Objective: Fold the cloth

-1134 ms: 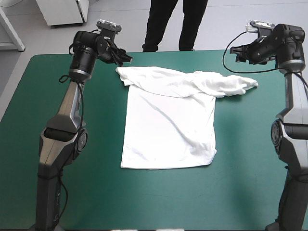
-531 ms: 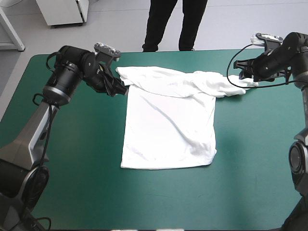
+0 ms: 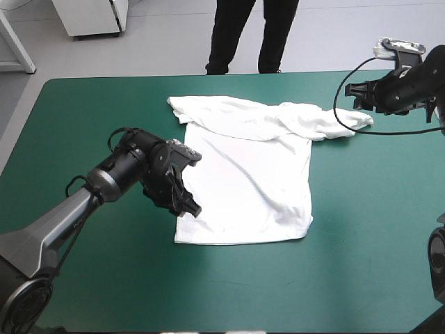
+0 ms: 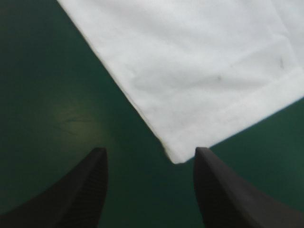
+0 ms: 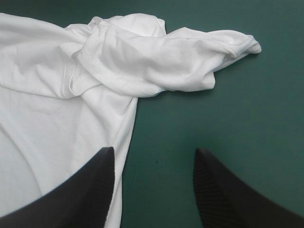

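Teal-green table point(image 3: 361, 223), T-shirt point(image 3: 247, 174) mostly flat, left tool point(image 4: 148, 151) and right tool point(image 5: 153, 149) both parted.

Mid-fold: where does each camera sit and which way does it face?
High view: above and behind the robot, facing forward and down at the teal-green table cover and white short-sleeved T-shirt; both arms show.
Left wrist view: above that wrist, facing the T-shirt's hem corner between its open jaws.
Right wrist view: likewise, bunched sleeve ahead of open jaws.
Shared: high view shows both spots.
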Controlling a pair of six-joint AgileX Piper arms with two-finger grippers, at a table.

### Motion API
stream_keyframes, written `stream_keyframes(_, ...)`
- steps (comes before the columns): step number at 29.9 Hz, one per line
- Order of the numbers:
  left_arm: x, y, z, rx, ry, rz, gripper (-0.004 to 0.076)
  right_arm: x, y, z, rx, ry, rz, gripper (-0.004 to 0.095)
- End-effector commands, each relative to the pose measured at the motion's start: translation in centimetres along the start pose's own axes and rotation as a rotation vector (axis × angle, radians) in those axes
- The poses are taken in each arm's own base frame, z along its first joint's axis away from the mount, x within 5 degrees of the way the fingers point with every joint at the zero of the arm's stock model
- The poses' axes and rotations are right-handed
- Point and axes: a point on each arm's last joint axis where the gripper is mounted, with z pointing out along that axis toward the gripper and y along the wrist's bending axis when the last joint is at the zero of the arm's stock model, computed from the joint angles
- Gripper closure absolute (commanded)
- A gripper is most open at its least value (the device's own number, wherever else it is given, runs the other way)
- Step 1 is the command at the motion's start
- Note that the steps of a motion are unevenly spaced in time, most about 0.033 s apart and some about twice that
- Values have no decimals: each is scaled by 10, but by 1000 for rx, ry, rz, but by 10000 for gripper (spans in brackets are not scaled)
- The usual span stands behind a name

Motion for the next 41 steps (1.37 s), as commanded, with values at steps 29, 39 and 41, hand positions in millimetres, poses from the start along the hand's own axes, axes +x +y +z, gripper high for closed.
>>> stream_keyframes(29, 16, -22, 77, 53, 80, -242, 422, 0, 6, -32, -10, -77, -14, 509)
stream_keyframes(39, 27, -22, 96, 49, 140, -264, 746, 0, 3, -31, 24, -74, -27, 499)
stream_keyframes(41, 26, -23, 96, 57, 129, -270, 746, 0, 3, -31, 36, -73, -37, 468)
